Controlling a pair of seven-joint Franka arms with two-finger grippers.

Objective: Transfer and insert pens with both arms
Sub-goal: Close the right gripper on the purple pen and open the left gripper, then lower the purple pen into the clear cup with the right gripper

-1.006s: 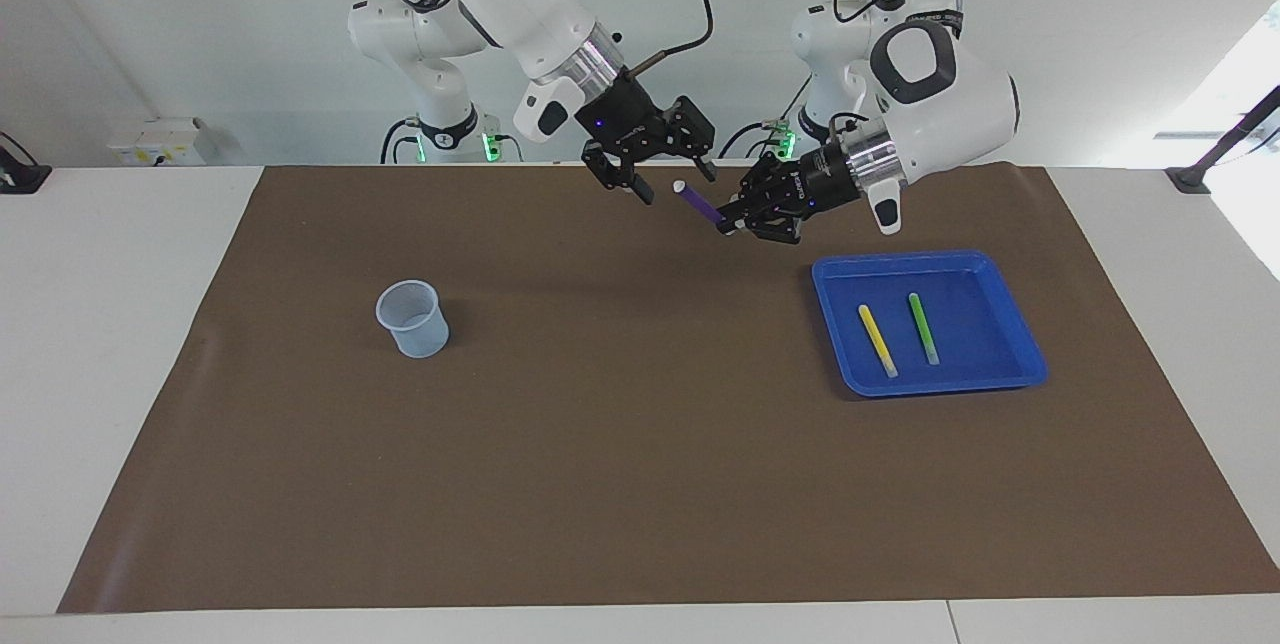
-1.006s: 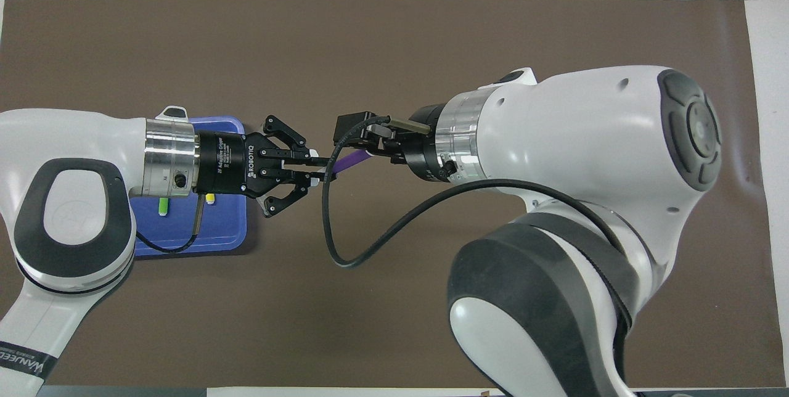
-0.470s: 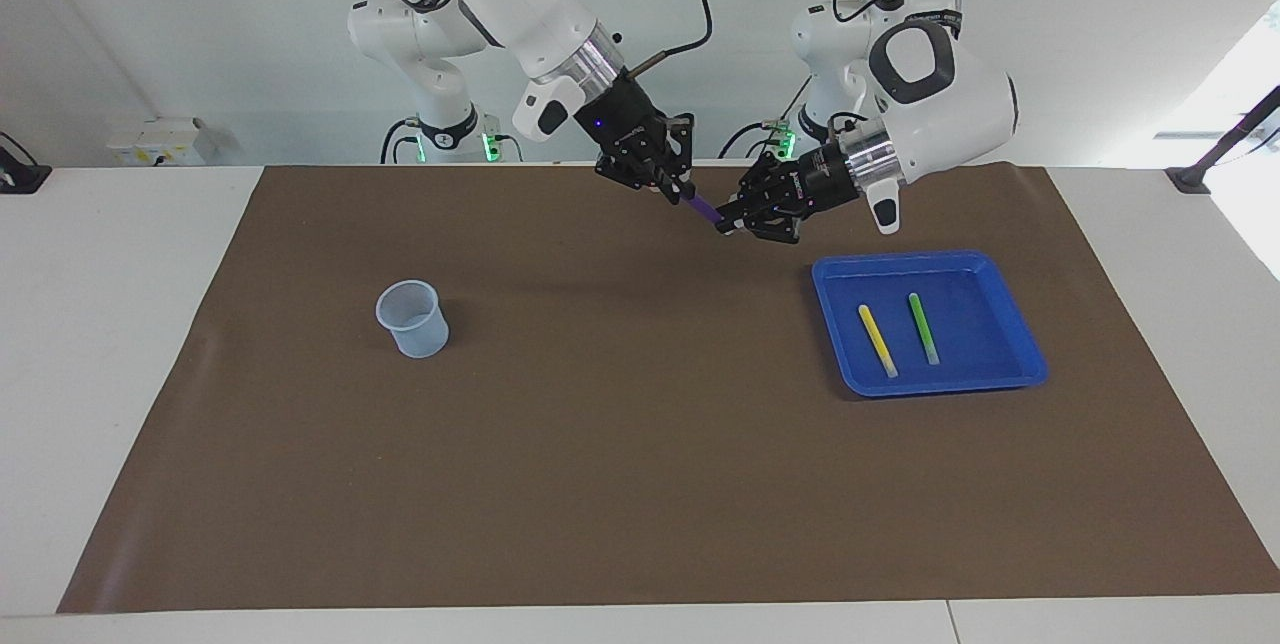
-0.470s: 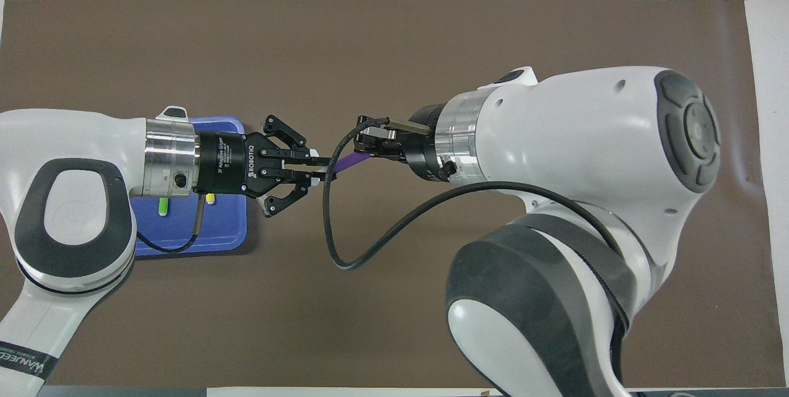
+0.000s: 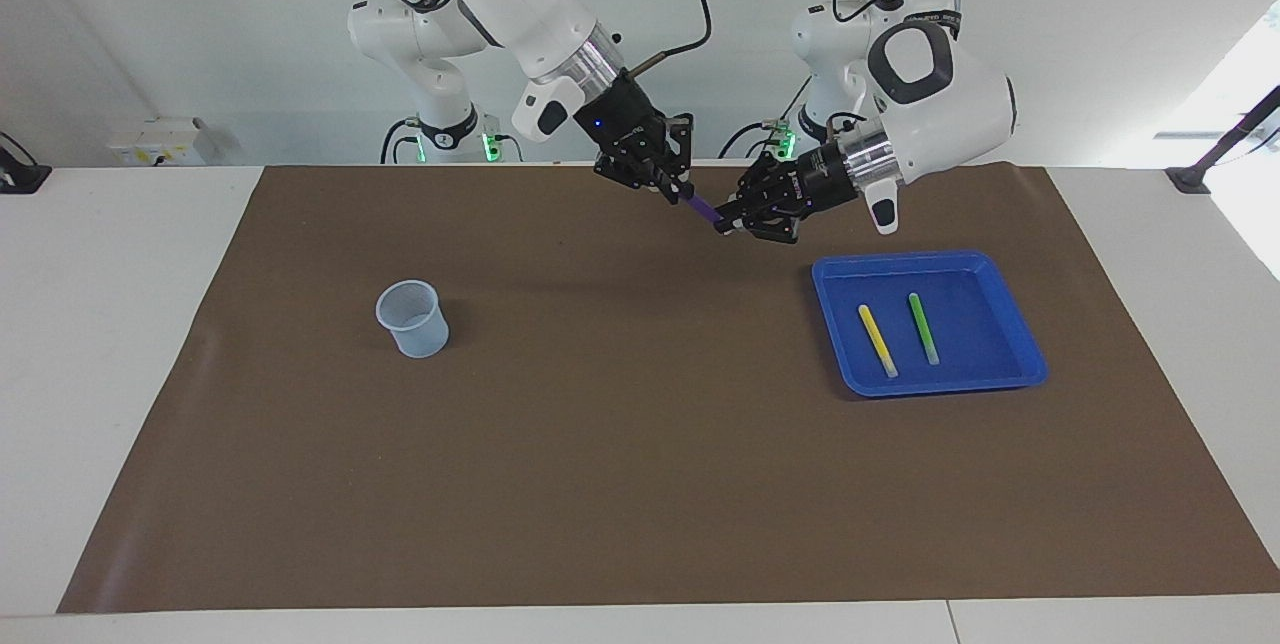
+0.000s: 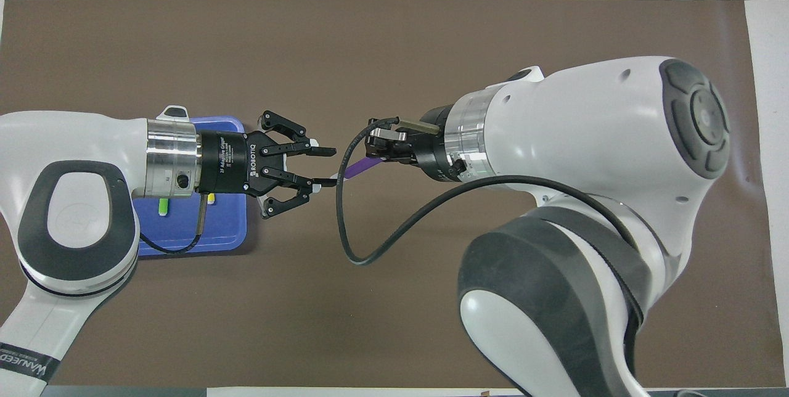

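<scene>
The purple pen (image 5: 703,208) hangs tilted in the air over the mat, between the two grippers. My right gripper (image 5: 679,191) is shut on its upper end. My left gripper (image 6: 331,167) stands open around the pen's lower end, its fingertips (image 6: 329,151) apart. The purple pen (image 6: 360,167) shows only as a short stretch in the overhead view. A yellow pen (image 5: 877,340) and a green pen (image 5: 923,327) lie side by side in the blue tray (image 5: 1012,364), toward the left arm's end of the table.
A pale blue cup (image 5: 412,318) stands upright on the brown mat (image 5: 640,484) toward the right arm's end. A black cable (image 6: 345,243) loops down from the right wrist. The lower parts of my two white arms, with green lights, stand at the robots' edge of the table.
My right gripper moved onto the purple pen's upper end and shut on it. After that my left gripper's fingers spread apart from the pen's lower end.
</scene>
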